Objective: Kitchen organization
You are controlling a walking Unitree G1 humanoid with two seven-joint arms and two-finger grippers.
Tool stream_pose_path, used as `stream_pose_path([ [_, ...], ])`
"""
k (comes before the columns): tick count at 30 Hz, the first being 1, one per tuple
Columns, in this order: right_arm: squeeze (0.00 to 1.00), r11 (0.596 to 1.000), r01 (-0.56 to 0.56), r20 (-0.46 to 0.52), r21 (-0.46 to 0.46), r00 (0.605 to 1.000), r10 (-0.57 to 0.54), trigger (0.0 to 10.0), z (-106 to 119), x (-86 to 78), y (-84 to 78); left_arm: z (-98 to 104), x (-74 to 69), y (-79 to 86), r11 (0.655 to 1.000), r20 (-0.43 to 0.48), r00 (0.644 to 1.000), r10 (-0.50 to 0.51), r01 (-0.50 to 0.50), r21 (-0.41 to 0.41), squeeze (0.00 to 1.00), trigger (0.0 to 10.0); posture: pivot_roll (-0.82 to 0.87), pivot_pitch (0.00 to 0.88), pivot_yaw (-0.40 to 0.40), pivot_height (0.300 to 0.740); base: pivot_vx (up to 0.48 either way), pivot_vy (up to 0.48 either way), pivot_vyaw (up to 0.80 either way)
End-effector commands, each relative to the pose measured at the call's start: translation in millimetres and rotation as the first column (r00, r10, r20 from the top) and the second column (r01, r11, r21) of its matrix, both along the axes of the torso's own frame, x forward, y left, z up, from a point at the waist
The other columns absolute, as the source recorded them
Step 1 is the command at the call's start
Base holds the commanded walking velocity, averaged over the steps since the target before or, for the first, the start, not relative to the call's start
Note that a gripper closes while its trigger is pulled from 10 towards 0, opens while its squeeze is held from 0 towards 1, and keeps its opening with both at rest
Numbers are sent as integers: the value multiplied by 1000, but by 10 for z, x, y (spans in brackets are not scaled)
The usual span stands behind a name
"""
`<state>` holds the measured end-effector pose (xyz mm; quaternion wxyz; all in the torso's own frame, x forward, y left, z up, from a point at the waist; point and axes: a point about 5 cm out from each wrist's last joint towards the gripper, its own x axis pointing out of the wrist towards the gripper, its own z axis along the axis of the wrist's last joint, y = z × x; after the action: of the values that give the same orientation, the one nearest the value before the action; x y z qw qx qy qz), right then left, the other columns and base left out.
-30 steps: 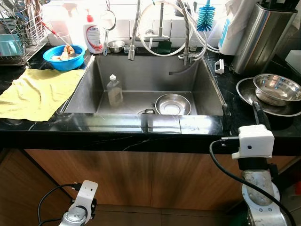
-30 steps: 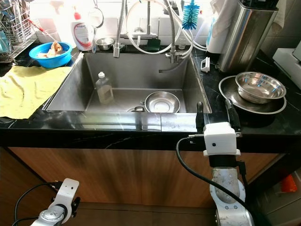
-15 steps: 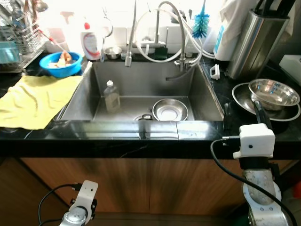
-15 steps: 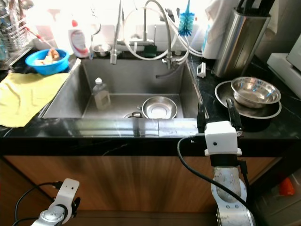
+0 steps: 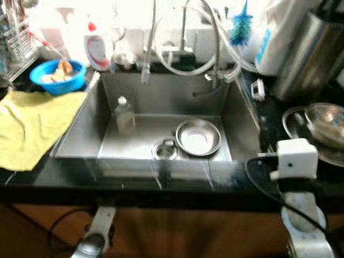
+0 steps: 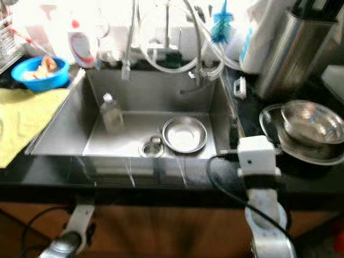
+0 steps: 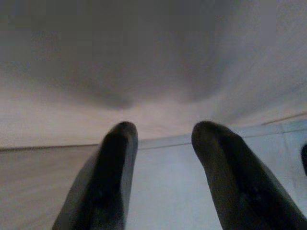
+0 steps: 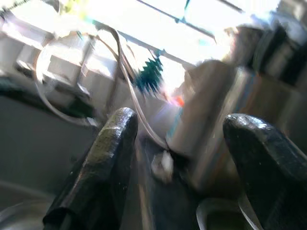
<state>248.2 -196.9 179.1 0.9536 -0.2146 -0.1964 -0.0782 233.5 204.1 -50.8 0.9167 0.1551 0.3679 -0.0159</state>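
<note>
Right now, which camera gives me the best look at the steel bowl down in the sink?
The left eye view: the steel bowl lies whole in the sink, beside the drain. The right eye view shows it too, slightly blurrier. The right wrist view catches the counter and blue brush, and the left wrist view floor.

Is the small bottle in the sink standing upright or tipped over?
Upright. The bottle stands on the sink floor with its white cap on top, left of the steel bowl.
</note>
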Motion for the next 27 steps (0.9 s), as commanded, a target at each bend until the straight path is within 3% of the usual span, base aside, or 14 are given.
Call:
stream_pose_path([
  [1, 0, 1000, -22, 0, 8, 1000, 22, 10000, 6, -9, 47, -19, -58, 102, 999, -14, 1000, 21, -20, 25, 0, 10000, -77, 0, 8, 740, 0, 0, 0],
  [8, 0, 1000, -1, 6, 25, 1000, 0, 10000, 29, -4, 26, -21, -59, 98, 999, -15, 1000, 21, -21, 26, 0, 10000, -82, 0, 9, 740, 0, 0, 0],
  [15, 0, 992, 45, 29, 121, 998, -49, 10000, 122, 14, -50, -20, -56, 94, 999, -15, 1000, 20, -19, 25, 0, 10000, -85, 0, 11, 740, 0, 0, 0],
  [23, 0, 974, 133, 28, 184, 990, -140, 10000, 185, 21, -250, -16, -64, 147, 999, -25, 999, 25, -24, 43, 0, 10000, -86, 0, 14, 740, 0, 0, 0],
  [27, 0, 942, 268, 20, 202, 961, -277, 10000, 263, -13, -495, 2, -73, 242, 997, -29, 999, 16, -14, 72, 0, 10000, -83, 0, 17, 740, 0, 0, 0],
])
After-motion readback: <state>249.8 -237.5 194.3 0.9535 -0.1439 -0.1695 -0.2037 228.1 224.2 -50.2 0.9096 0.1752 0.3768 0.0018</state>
